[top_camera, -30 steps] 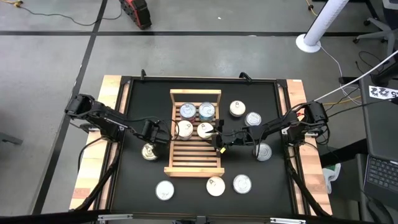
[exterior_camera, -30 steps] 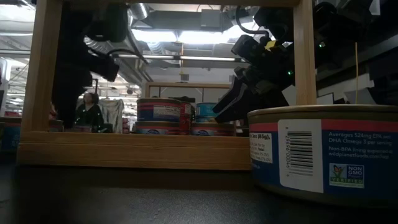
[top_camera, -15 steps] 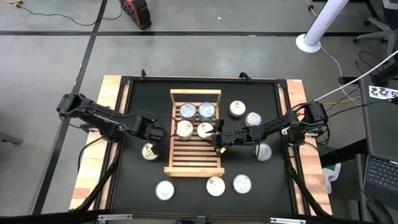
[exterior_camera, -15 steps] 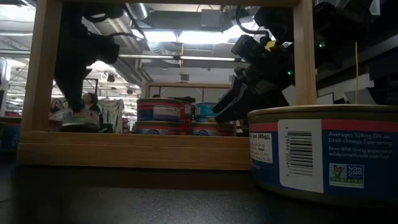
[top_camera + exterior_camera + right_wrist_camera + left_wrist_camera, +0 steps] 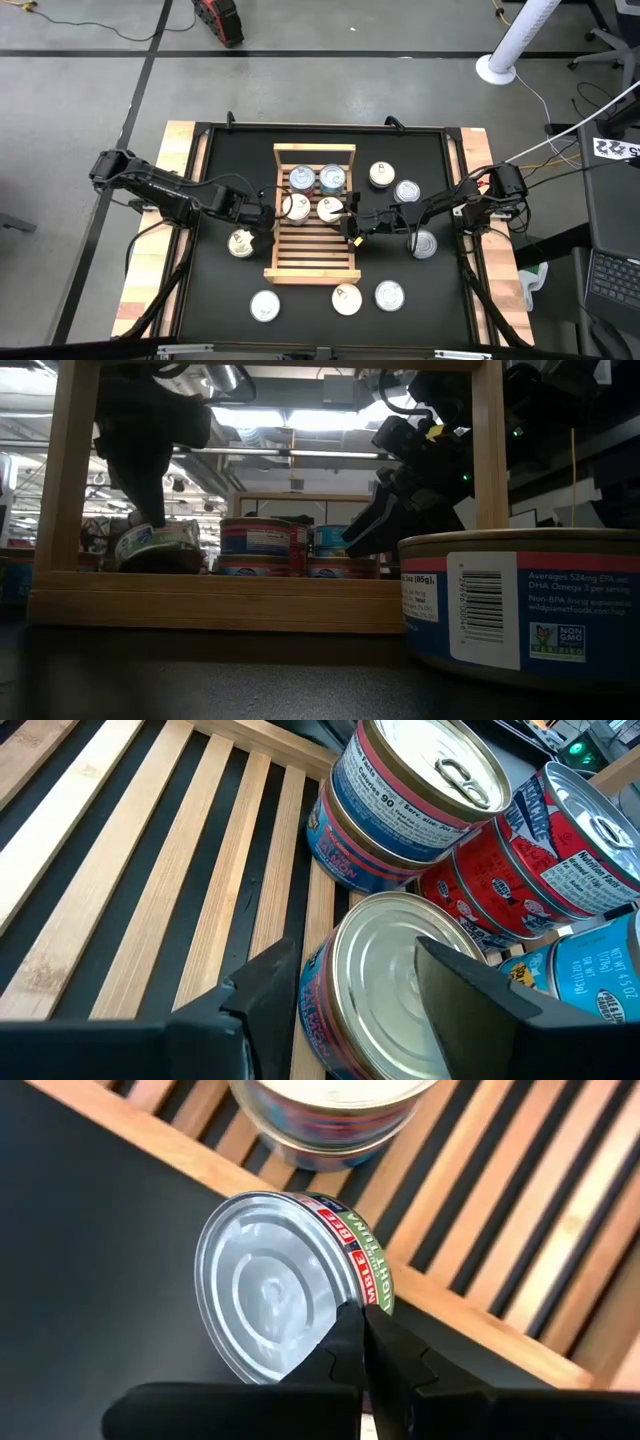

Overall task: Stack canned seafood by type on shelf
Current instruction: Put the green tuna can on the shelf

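Now left end effector (image 5: pixel 362 1342) clenched on tin (image 5: pixel 290 1285) rim, tilted at shelf (image 5: pixel 312 265) edge; right end effector (image 5: pixel 352 982) spread around shelved tin (image 5: pixel 385 970).

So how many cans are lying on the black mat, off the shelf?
7: two right of the shelf at the back, one mid-right, three in front, one left of the shelf. The arms may hide others.

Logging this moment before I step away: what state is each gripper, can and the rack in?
left gripper: shut on the green-labelled can, tilted at the shelf's left edge.
right gripper: open, astride a silver-lidded can.
shelf: part filled, cans at the far end only.
loose cans: flat on the table.
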Motion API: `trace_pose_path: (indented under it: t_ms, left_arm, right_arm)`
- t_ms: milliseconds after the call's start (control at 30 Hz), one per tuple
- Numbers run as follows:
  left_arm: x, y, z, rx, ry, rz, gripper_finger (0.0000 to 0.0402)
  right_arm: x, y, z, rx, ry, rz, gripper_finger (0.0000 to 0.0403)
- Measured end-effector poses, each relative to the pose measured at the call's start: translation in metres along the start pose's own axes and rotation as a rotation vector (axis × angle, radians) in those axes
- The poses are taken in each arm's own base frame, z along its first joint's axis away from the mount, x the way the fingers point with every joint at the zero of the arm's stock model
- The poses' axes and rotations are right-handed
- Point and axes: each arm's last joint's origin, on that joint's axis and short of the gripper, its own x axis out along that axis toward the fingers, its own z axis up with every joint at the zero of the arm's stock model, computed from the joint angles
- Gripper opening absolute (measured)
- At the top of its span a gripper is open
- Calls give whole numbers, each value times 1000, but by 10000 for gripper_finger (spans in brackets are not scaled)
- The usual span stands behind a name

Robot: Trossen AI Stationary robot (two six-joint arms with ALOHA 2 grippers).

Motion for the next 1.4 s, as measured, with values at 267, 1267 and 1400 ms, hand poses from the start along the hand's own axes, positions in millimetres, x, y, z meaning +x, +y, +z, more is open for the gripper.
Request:
trace_pose_path:
  t_ms: [267,1267,1400]
  left_arm:
    - [-2,-11,0,26,-40,-71,0]
    - [18,-49,2,163,-153,-208,0]
    - [17,-48,2,225,-161,-203,0]
  right_arm:
    - [0,0,0,0,0,0,205]
    - [0,0,0,0,0,0,205]
    - [0,0,0,0,0,0,205]
